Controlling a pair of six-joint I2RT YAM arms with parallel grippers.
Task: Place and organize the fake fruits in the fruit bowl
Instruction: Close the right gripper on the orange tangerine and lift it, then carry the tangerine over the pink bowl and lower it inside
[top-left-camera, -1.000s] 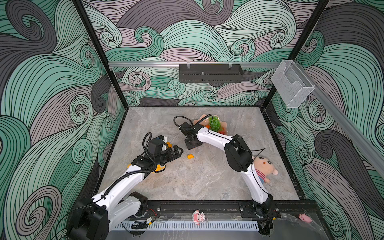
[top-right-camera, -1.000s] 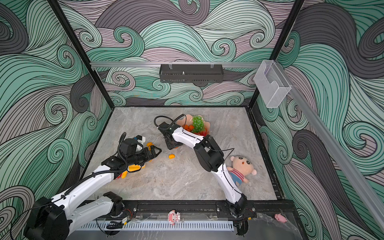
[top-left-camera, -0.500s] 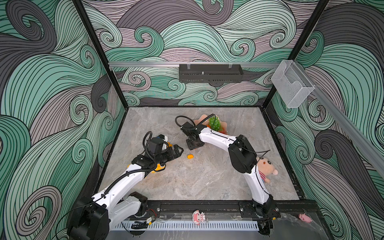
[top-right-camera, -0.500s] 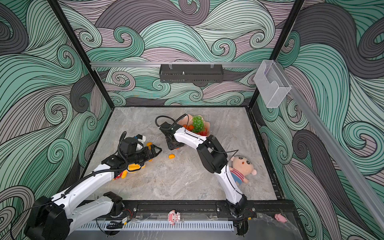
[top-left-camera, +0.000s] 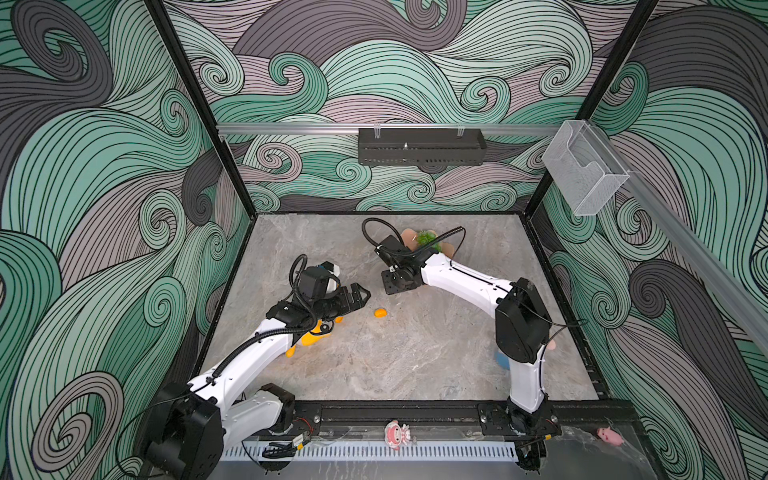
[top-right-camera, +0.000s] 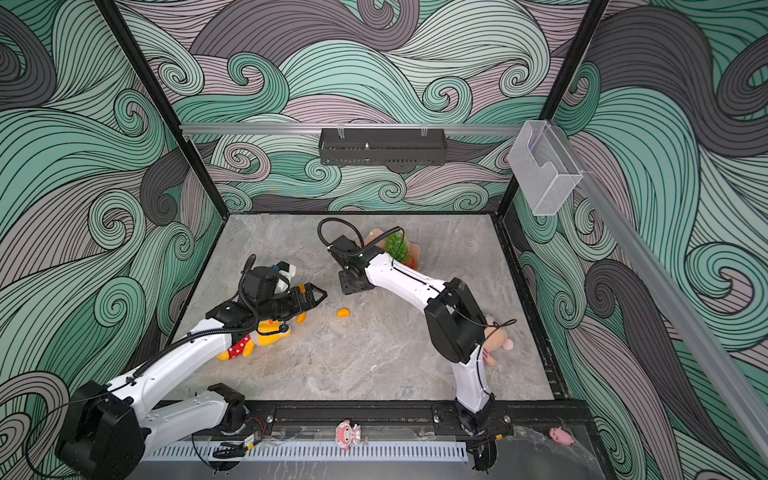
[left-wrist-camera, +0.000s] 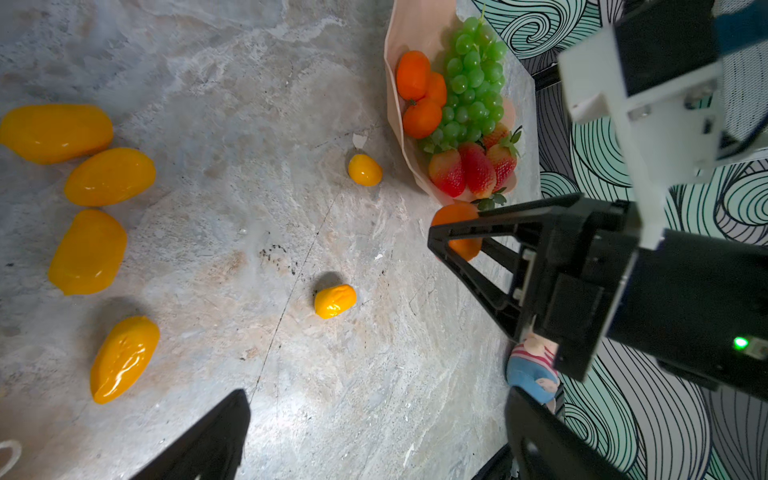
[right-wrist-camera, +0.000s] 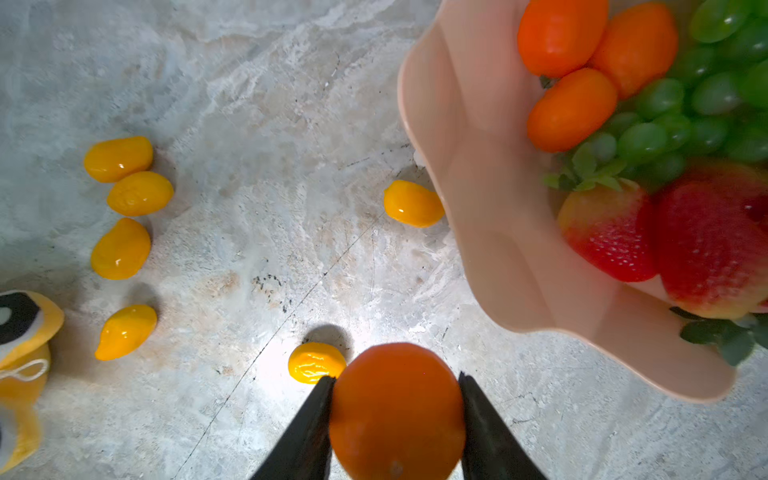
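My right gripper (right-wrist-camera: 395, 378) is shut on a round orange tangerine (right-wrist-camera: 397, 411), held low over the table just in front of the peach-pink fruit bowl (right-wrist-camera: 490, 187). The bowl (top-left-camera: 448, 248) holds a green grape bunch (left-wrist-camera: 473, 83), three strawberries (left-wrist-camera: 473, 170) and three tangerines (left-wrist-camera: 419, 95). One kumquat (right-wrist-camera: 316, 360) lies right under the held fruit, another (right-wrist-camera: 412, 203) lies near the bowl's rim, and several more (right-wrist-camera: 139, 193) lie further off. My left gripper (left-wrist-camera: 378, 399) is open and empty, and its tips (top-left-camera: 363, 293) point toward the loose kumquat (top-left-camera: 380, 312).
A yellow plush toy (top-right-camera: 270, 332) lies under my left forearm. A plush doll (top-right-camera: 496, 345) sits behind my right arm's elbow. A black basket (top-left-camera: 419, 146) and a clear box (top-left-camera: 582, 174) hang on the walls. Two small pink figures (top-left-camera: 397, 434) sit on the front rail.
My right arm's elbow has swung right and toward the front, now covering most of the doll. Its gripper shifted slightly right with the tangerine. The left gripper barely moved.
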